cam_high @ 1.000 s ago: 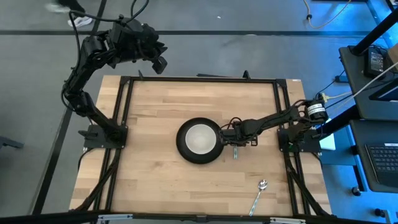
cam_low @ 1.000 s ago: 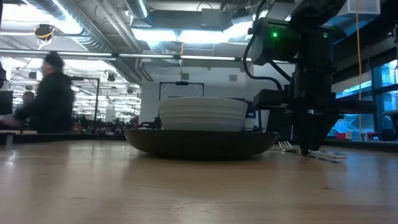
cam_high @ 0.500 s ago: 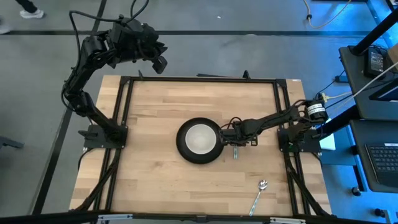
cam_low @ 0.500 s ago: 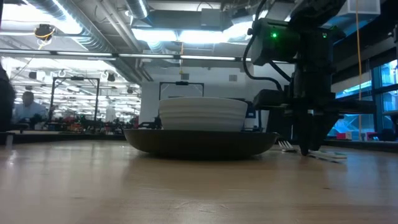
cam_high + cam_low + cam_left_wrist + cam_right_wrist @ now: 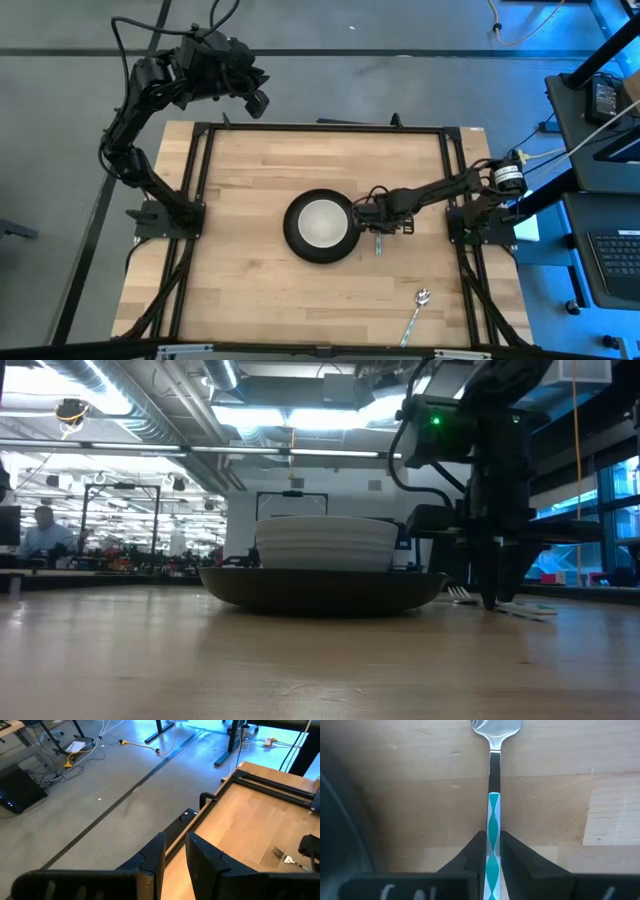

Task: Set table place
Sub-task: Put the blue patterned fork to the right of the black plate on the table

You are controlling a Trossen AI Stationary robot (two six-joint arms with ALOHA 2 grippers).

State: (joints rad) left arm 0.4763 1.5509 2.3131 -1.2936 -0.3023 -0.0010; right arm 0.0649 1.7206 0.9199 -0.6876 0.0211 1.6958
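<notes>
A fork point(image 5: 493, 815) with a teal-and-white patterned handle lies flat on the wooden table point(image 5: 250, 180), just right of a black plate point(image 5: 297, 243) that holds a white bowl point(image 5: 320, 222). My right gripper point(image 5: 379, 228) stands over the fork with its fingers shut on the handle. The fork's tines show in the low view point(image 5: 458, 595). My left gripper point(image 5: 256, 102) is raised beyond the table's far left corner, empty, its fingers a narrow gap apart point(image 5: 175, 845). My right gripper pinches the fork's handle point(image 5: 493, 826) between its two fingers, one on each long edge, partway along the patterned part. The fingers come from above, pointing down, and lie across the handle. The fork lies flat on the table.
A metal spoon point(image 5: 414, 314) lies near the table's near right corner. The plate's dark rim point(image 5: 340, 830) lies close beside my right gripper. A black metal frame point(image 5: 320, 128) edges the table. A person point(image 5: 40, 535) shows in the room far behind.
</notes>
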